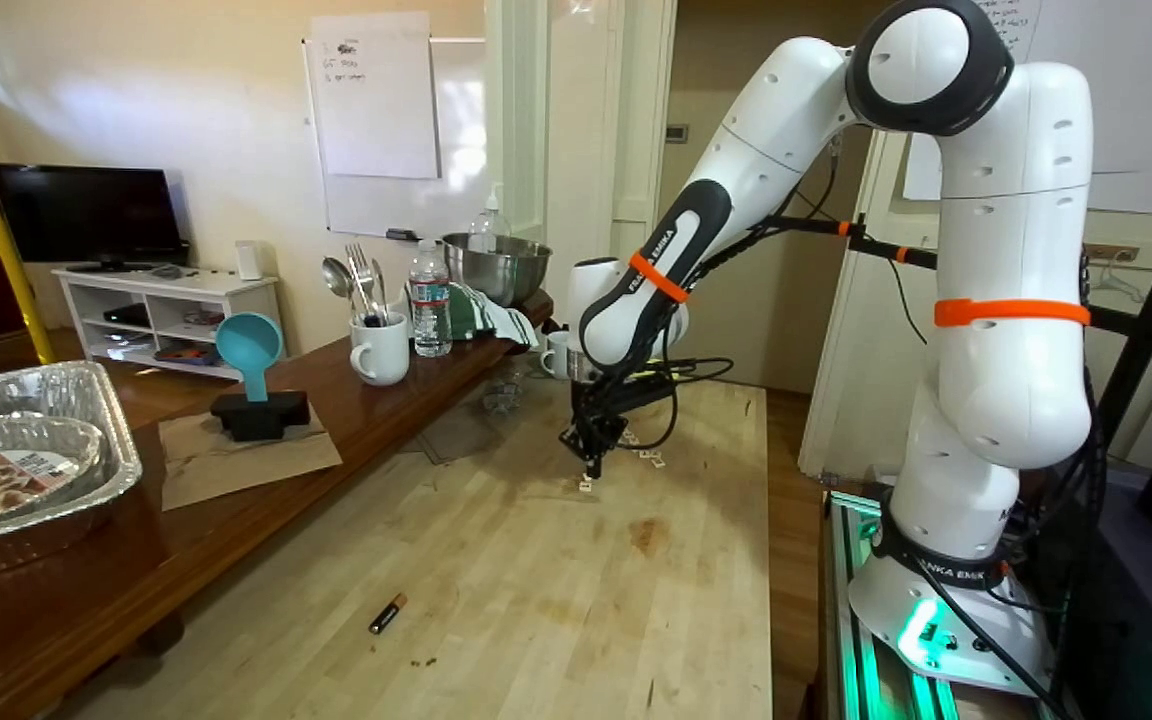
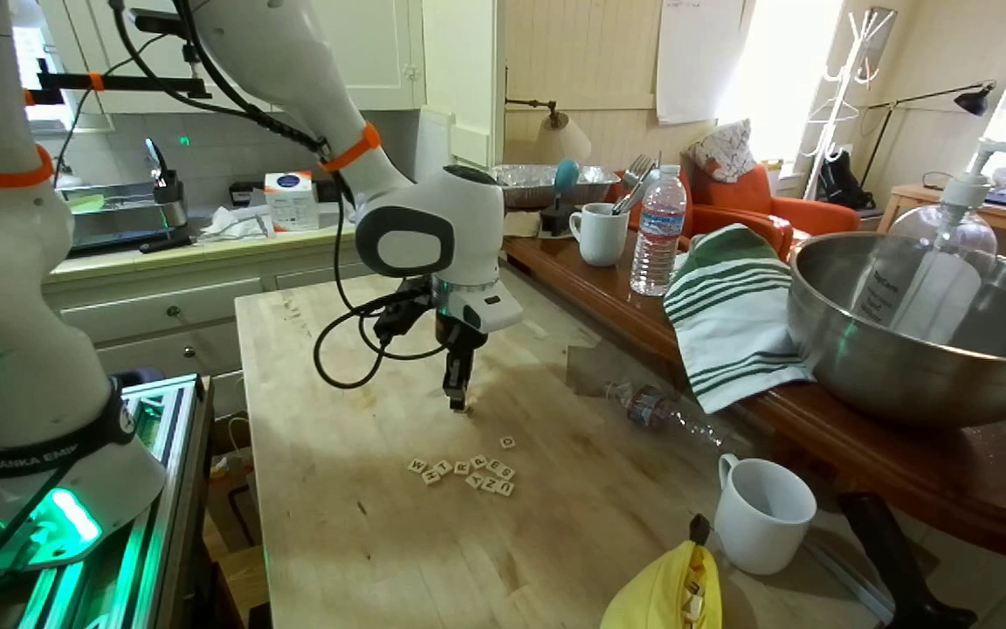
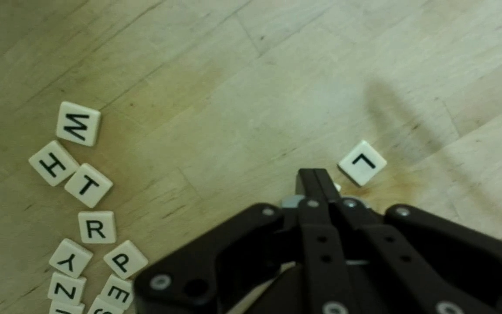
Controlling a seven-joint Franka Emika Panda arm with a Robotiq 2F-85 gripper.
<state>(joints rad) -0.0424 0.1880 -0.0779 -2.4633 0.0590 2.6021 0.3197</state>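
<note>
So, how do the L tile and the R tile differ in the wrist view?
The L tile sits cornerwise, like a diamond; the R tile lies nearly square to the picture. The L tile lies close to the shut tool, whereas the R tile lies farther off, near the T tile and P tile. Both are pale, square and face-up, each with one black letter.

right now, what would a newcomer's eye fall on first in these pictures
Probably the big white robot arm, its shut gripper pointing down at the wooden table. Next, the cluster of letter tiles on that table, with another tile beside the gripper in the wrist view. Then the yellow pouch near a white mug.
</note>
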